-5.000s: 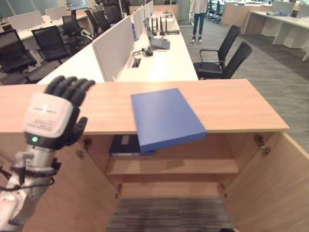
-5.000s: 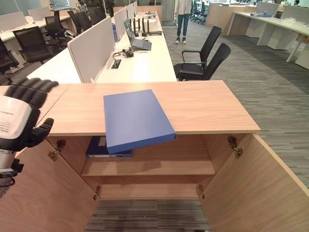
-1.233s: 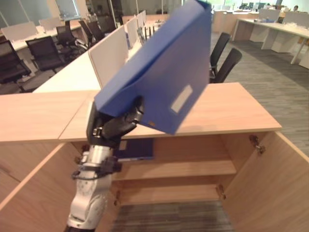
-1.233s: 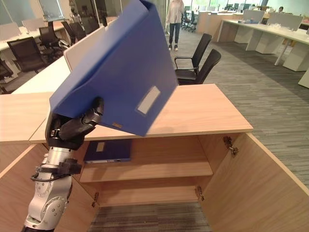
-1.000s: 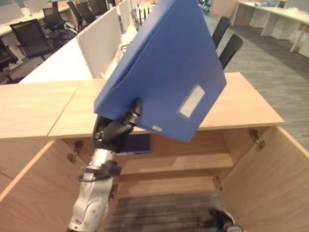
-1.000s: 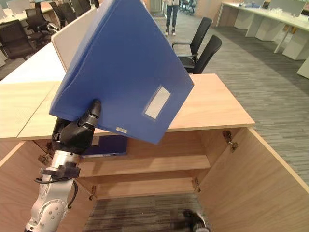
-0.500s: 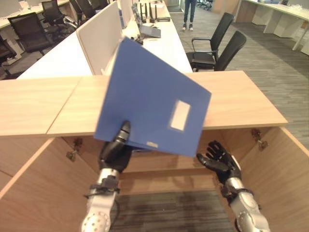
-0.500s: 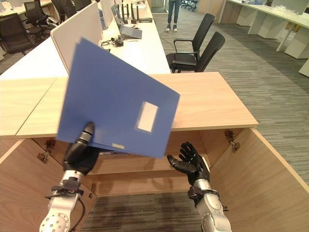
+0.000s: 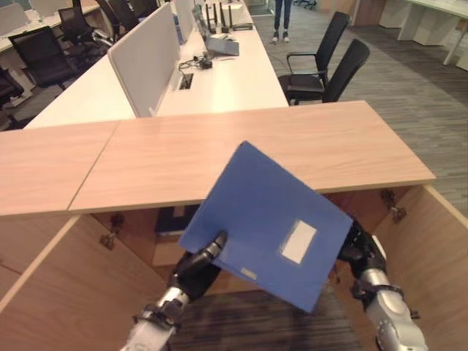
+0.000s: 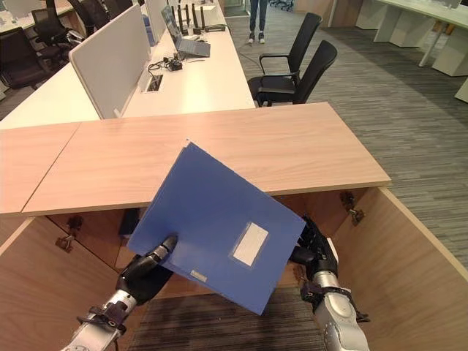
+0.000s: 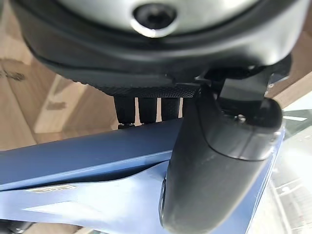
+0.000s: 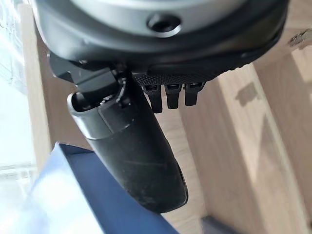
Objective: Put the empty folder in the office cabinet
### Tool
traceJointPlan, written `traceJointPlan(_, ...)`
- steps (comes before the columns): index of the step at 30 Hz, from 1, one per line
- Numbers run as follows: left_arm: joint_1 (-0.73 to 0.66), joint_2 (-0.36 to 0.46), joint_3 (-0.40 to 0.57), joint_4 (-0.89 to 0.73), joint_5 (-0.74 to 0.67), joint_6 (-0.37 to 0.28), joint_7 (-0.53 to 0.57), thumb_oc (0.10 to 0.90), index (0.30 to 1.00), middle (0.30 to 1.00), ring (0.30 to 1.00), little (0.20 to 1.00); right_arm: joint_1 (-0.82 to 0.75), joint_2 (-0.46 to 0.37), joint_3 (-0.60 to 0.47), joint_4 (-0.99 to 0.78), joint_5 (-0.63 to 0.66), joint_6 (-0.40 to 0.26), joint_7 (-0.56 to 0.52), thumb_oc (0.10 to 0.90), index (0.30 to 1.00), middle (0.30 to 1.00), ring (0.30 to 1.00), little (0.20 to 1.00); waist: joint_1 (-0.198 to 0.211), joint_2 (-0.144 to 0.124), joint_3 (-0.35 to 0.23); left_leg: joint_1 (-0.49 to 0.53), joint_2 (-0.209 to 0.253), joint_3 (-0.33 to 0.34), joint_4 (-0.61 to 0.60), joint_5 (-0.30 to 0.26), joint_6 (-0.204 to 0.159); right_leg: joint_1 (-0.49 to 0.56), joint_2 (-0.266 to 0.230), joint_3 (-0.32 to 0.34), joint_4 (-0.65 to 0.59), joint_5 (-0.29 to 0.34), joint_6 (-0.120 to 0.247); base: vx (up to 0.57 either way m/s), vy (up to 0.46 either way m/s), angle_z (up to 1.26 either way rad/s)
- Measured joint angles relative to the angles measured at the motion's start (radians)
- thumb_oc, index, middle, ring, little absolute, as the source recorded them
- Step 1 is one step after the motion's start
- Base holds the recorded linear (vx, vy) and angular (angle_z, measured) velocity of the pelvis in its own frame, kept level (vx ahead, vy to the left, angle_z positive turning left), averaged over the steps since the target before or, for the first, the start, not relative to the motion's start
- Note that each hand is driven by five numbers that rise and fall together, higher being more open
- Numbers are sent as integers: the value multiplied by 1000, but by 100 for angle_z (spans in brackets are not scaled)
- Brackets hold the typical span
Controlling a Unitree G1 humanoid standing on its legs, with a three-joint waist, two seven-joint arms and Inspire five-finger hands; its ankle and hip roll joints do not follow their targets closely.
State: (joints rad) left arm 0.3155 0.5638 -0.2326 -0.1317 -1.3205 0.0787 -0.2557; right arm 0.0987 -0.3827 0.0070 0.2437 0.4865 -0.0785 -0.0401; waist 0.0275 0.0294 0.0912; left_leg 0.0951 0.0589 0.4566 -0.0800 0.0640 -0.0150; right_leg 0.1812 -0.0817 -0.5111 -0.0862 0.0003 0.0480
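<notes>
Blue flat folder (image 9: 263, 219) (matte), L hand (image 9: 191, 268) pinching

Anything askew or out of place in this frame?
Only the blue folder: it hangs tilted on one corner before the open cabinet, pinched by the left hand; the right hand is at its far edge.

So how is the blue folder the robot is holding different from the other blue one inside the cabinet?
The held blue folder is tilted in the air in front of the open cabinet, while the folder inside lies on a shelf. The held one shows its whole cover with a pale label; the shelved one is mostly hidden under the cabinet top. The left hand pinches only the held one. Both are blue.
</notes>
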Motion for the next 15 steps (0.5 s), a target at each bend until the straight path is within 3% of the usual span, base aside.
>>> traceJointPlan(3, 37, 118, 46, -9, 90, 15, -57, 400, 300, 300, 300, 300, 32, -75, -9, 0, -137, 17, 20, 800, 900, 900, 900, 900, 1, -2, 0, -1, 0, 0, 0, 0, 0, 0, 0, -1, 0, 0, 0, 0, 0, 0)
traceJointPlan(6, 85, 165, 163, -34, 253, 18, -86, 400, 300, 300, 300, 300, 57, -79, -80, 0, -197, 17, 26, 800, 900, 900, 900, 900, 0, -3, -1, 0, 0, -1, 0, 0, 0, 1, 0, -1, 0, 0, 0, 0, 0, 0)
traceJointPlan(12, 139, 130, 398, 53, 442, -10, -102, 400, 300, 300, 300, 300, 57, -126, -144, -3, -256, 18, 63, 800, 900, 900, 900, 900, 2, -13, -5, -2, 0, -2, 0, 0, 0, -1, 0, -1, 0, 0, 1, 0, 0, 0)
traceJointPlan(15, 135, 125, 441, 67, 495, -55, -80, 400, 300, 300, 300, 300, 56, -133, -146, -2, -275, 18, 79, 800, 900, 900, 900, 900, 7, -13, -6, -4, -1, -7, 0, 0, 0, -1, -1, -6, 0, 0, 1, -7, 3, 7)
